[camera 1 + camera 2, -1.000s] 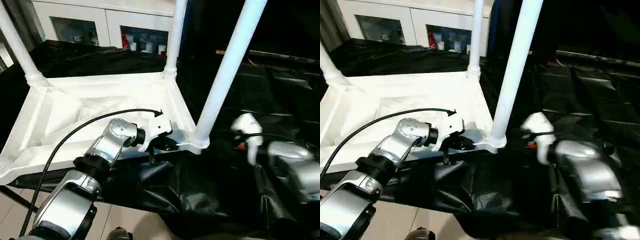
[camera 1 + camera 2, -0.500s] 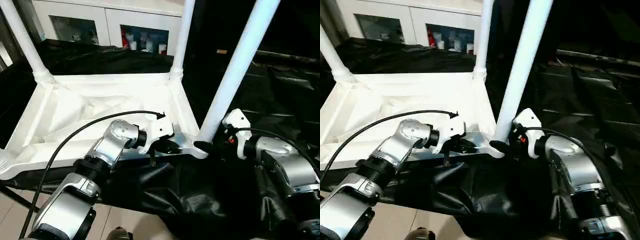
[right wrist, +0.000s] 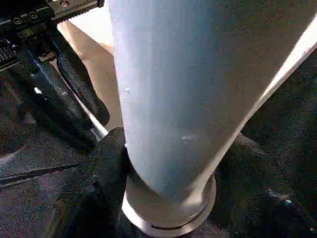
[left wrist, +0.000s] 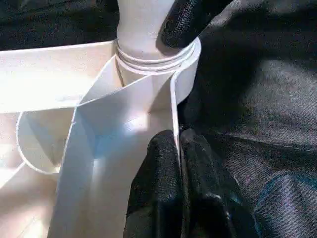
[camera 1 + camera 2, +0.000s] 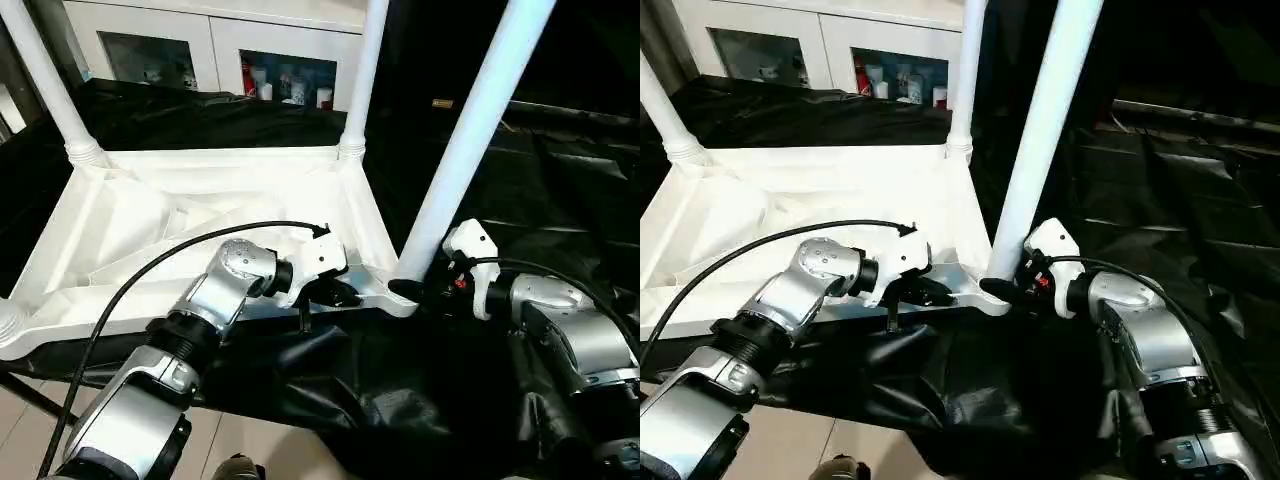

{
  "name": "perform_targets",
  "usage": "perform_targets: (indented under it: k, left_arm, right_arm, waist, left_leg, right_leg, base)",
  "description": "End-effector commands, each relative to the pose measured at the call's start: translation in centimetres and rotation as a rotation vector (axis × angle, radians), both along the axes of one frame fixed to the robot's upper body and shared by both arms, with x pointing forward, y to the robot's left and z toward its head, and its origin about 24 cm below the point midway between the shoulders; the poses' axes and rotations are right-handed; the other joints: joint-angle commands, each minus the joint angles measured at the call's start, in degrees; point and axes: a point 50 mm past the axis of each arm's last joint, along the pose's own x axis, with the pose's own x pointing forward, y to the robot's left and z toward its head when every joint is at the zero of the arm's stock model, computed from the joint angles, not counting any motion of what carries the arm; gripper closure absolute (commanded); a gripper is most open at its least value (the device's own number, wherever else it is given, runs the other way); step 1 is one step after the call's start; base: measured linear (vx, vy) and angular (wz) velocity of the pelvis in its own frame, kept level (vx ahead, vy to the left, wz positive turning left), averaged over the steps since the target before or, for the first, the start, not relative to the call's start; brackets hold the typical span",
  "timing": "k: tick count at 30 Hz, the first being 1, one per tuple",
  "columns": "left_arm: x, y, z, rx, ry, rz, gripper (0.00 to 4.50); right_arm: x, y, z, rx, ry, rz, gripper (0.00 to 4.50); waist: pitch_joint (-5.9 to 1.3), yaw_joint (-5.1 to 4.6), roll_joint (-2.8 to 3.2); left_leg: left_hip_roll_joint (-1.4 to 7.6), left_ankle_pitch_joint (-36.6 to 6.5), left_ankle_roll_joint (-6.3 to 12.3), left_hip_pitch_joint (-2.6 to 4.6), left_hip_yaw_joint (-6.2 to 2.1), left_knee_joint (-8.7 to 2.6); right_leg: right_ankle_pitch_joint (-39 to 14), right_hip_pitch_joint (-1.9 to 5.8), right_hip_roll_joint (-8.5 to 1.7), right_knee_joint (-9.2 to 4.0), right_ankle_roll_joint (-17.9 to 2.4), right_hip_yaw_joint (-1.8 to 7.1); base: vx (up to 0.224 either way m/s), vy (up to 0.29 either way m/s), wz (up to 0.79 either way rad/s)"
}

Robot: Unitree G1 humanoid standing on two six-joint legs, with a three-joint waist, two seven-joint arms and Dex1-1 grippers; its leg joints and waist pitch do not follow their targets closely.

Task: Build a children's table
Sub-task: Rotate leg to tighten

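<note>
The white tabletop [image 5: 190, 215] lies upside down on black cloth, ribbed underside up. Four white legs stand in its corner sockets: far left [image 5: 45, 85], far right [image 5: 365, 70], near left and near right [image 5: 470, 130]. My left gripper [image 5: 335, 292] is shut on the tabletop's near rim [image 4: 174, 109], one finger on each side of the thin wall, just beside the near right socket. My right gripper [image 5: 1005, 290] reaches in from the right and is shut on the near right leg [image 3: 173, 89] just above its socket collar, its black fingers [image 3: 96, 173] pressing both sides.
A white cabinet [image 5: 200, 40] with glass doors stands behind the work. Crumpled black cloth [image 5: 560, 180] covers the surface to the right and hangs over the near edge. Bare floor [image 5: 20, 410] shows at the lower left. A black cable [image 5: 130, 290] loops over my left forearm.
My right gripper has come in from the right to the near right leg's base and closed its fingers around it. The left gripper has kept its hold on the rim.
</note>
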Motion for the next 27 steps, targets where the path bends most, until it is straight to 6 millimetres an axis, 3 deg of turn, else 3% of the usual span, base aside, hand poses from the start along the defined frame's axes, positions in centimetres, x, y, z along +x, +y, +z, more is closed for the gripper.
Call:
perform_targets:
  k: [1, 4, 9, 13, 15, 17, 18, 19, 22, 27]
  left_arm:
    - [-0.1, -0.9, 1.3, -0.018, -0.049, -0.055, 4.50]
    - [-0.1, -0.8, 1.3, -0.017, -0.048, -0.053, 4.50]
    - [0.2, -0.8, 1.3, -0.028, -0.052, -0.014, 4.50]
    - [1.7, -1.4, 1.1, -0.037, -0.079, 0.165, 4.50]
    - [2.9, -2.0, 1.1, -0.030, -0.108, 0.335, 4.50]
    - [3.7, -2.9, 1.1, -0.028, -0.114, 0.464, 4.50]
    - [3.8, -3.3, 1.1, -0.030, -0.109, 0.491, 4.50]
    - [3.8, -4.3, 1.3, -0.039, -0.110, 0.508, 4.50]
    - [3.9, -5.2, 1.6, -0.045, -0.126, 0.499, 4.50]
    - [3.7, -5.5, 1.7, -0.048, -0.118, 0.446, 4.50]
  right_arm:
    - [0.0, -0.3, 0.1, 0.004, -0.008, -0.011, 2.17]
    - [0.0, -0.3, -0.1, 0.008, -0.002, -0.012, 2.46]
    - [0.2, -0.2, -0.9, 0.012, 0.018, -0.077, 2.52]
    - [1.0, 0.2, -2.8, 0.010, 0.065, -0.277, 2.54]
    - [2.0, 1.0, -3.8, 0.049, 0.094, -0.485, 2.54]
    - [2.8, 2.5, -4.4, 0.114, 0.141, -0.649, 2.54]
    - [3.1, 3.1, -4.4, 0.143, 0.159, -0.680, 2.54]
    - [3.7, 5.0, -4.1, 0.142, 0.147, -0.674, 2.54]
    - [4.1, 6.8, -3.5, 0.119, 0.104, -0.641, 2.54]
    - [4.3, 7.5, -2.5, 0.165, 0.032, -0.581, 2.54]
  waist:
    - [-5.11, -0.19, -0.47]
    - [-5.13, -0.21, -0.52]
    - [-5.12, -0.31, -0.49]
    - [-4.93, -0.77, -0.47]
    - [-4.86, -1.23, -0.33]
    - [-4.77, -1.88, -0.42]
    - [-4.77, -1.88, -0.42]
    - [-4.88, -1.94, -0.19]
    - [-5.11, -2.21, -0.23]
    - [-5.29, -1.86, -0.36]
  left_leg:
    - [0.89, -16.30, 1.60, 0.99, 0.23, -4.05]
    - [0.87, -16.05, 1.59, 0.96, 0.24, -4.03]
    - [0.89, -16.01, 1.50, 0.96, 0.25, -4.06]
    - [0.59, -17.86, 0.30, 1.15, 0.23, -4.09]
    - [0.42, -19.74, -0.45, 1.29, 0.22, -4.03]
    - [0.18, -21.60, -1.64, 1.38, -0.08, -4.04]
    - [0.18, -21.60, -1.64, 1.38, -0.08, -4.04]
    - [0.21, -21.95, -1.43, 1.43, -0.31, -4.11]
    - [0.21, -20.62, -1.02, 0.95, -0.38, -4.36]
    - [0.27, -17.98, 0.51, 0.98, 0.04, -4.27]
  right_leg:
    - [-17.39, 3.31, -2.00, -4.41, -10.82, 2.22]
    - [-17.05, 3.33, -1.97, -4.36, -10.89, 2.22]
    - [-17.13, 3.27, -1.97, -4.33, -10.96, 2.22]
    - [-21.22, 2.90, -1.79, -4.82, -9.82, 2.04]
    - [-23.85, 2.42, -1.91, -5.03, -9.27, 2.05]
    - [-28.03, 2.45, -1.86, -5.67, -7.62, 1.58]
    - [-28.03, 2.45, -1.86, -5.67, -7.62, 1.58]
    - [-28.86, 2.64, -1.99, -6.03, -6.83, 1.41]
    - [-24.90, 3.07, -1.84, -5.83, -6.84, 1.47]
    - [-18.76, 3.21, -1.81, -5.24, -9.05, 1.84]
  base:
    - [0.000, 0.000, 0.00]
    - [0.000, 0.000, 0.00]
    - [0.000, 0.000, 0.00]
    - [0.000, 0.000, 0.00]
    - [0.000, 0.000, 0.00]
    - [0.000, 0.000, 0.00]
    - [0.000, 0.000, 0.00]
    - [0.000, 0.000, 0.00]
    - [0.000, 0.000, 0.00]
    - [0.000, 0.000, 0.00]
